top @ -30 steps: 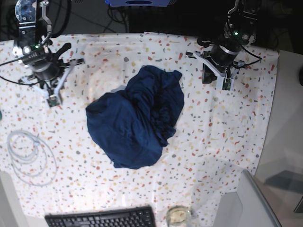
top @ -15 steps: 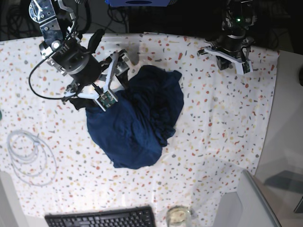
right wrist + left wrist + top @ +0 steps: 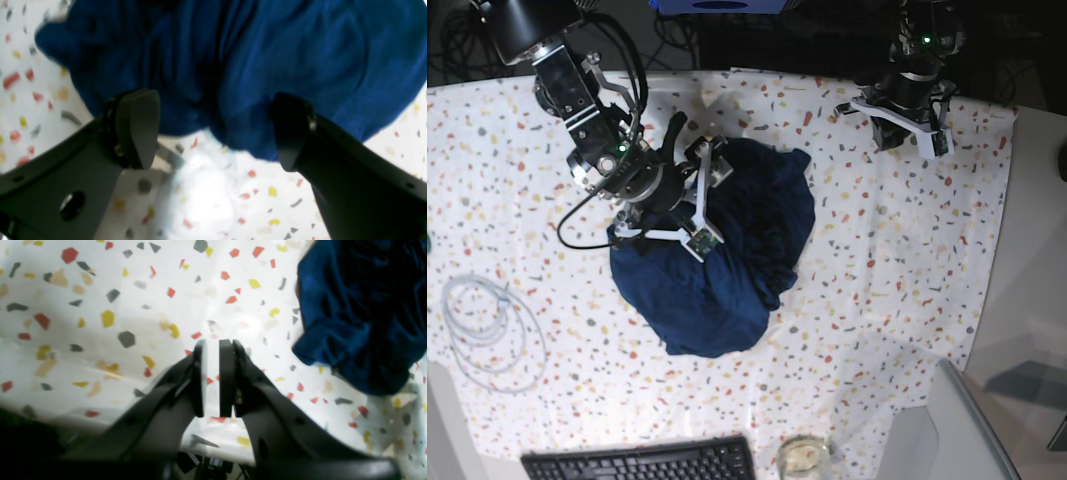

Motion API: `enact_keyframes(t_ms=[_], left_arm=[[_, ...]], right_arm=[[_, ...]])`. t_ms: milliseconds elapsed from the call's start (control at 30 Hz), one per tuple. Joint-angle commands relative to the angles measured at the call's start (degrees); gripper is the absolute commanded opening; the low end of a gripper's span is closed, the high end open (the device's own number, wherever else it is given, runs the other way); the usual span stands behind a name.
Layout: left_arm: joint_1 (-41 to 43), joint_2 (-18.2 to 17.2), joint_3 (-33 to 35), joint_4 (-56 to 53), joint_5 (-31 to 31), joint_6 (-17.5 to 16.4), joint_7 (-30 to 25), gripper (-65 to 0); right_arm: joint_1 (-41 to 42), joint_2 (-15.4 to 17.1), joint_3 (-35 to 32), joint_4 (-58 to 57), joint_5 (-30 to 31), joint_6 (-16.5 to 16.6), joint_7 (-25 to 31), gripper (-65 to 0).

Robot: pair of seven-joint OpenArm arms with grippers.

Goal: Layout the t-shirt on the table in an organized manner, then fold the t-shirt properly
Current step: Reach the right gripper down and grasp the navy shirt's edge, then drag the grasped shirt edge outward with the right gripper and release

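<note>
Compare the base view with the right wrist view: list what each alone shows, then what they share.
Only the base view: the left gripper near the table's far edge, apart from the shirt, the white cable, the keyboard. Only the right wrist view: a close view of the right gripper's jaws wide open at the cloth's edge, nothing between them gripped. Both: the right gripper and the crumpled navy t-shirt on the speckled table.
</note>
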Motion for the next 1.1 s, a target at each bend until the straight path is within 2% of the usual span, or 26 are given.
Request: enact_keyframes(t_ms=[0, 100, 133, 167, 233, 300, 333, 400, 567, 767, 867, 967, 1067], left_arm=[[0.1, -0.1, -0.1, 1.0, -0.3, -0.1, -1.2, -59.6], [0.1, -0.4, -0.1, 1.0, -0.2, -0.1, -1.2, -59.6], [0.1, -0.7, -0.2, 1.0, 0.0, -0.1, -1.2, -59.6], [0.1, -1.0, -0.2, 1.0, 0.0, -0.1, -1.2, -59.6], [0.0, -1.4, -0.1, 1.0, -0.3, -0.1, -1.2, -59.6], [-0.1, -1.5, -0.1, 1.0, -0.3, -0.1, -1.2, -59.6], [-0.1, -1.5, -0.1, 1.0, -0.3, -0.1, -1.2, -59.6], [-0.2, -1.5, -0.1, 1.0, -0.3, -0.1, -1.2, -59.6], [-1.2, -1.5, -0.1, 0.9, 0.0, -0.1, -1.2, -59.6], [-1.3, -1.5, -0.1, 1.0, 0.1, -0.1, -1.2, -59.6], [-1.3, -1.5, -0.1, 1.0, 0.1, -0.1, -1.2, -59.7], [-1.2, -1.5, -0.1, 1.0, 0.1, -0.1, -1.2, -59.7], [-1.0, -1.5, -0.1, 1.0, 0.1, -0.1, -1.2, -59.7]], right_arm=[[0.7, 0.4, 0.8, 0.2, -0.3, -2.1, 0.4, -16.4], [1.6, 0.8, 0.8, -1.1, -0.3, -5.6, 2.9, -18.2], [1.7, 0.8, 1.0, -1.8, -0.3, -5.9, 4.2, -22.4], [1.7, 0.8, 1.1, -2.5, -0.3, -5.9, 5.4, -27.8], [1.8, 0.9, 1.1, -3.1, -0.3, -5.9, 6.1, -42.8], [1.6, 0.9, 1.2, -2.5, -0.3, -6.1, 5.9, -62.1], [1.4, 0.9, 1.2, -1.6, -0.3, -6.1, 5.7, -65.0], [0.3, 0.9, 1.2, 1.0, -0.3, -6.1, 3.5, -63.0], [0.2, 1.0, 1.1, 10.6, -0.3, -5.8, -4.9, -65.0], [11.0, 3.8, 1.2, 14.0, -0.3, -5.8, -13.7, -65.0], [17.9, 6.3, 1.3, 8.8, -0.2, -5.8, -14.2, -65.0], [24.8, 6.9, 1.3, -0.6, -0.2, -5.8, -14.0, -64.8], [31.8, 6.7, 1.4, -14.9, -0.2, -6.1, -7.5, -64.8]])
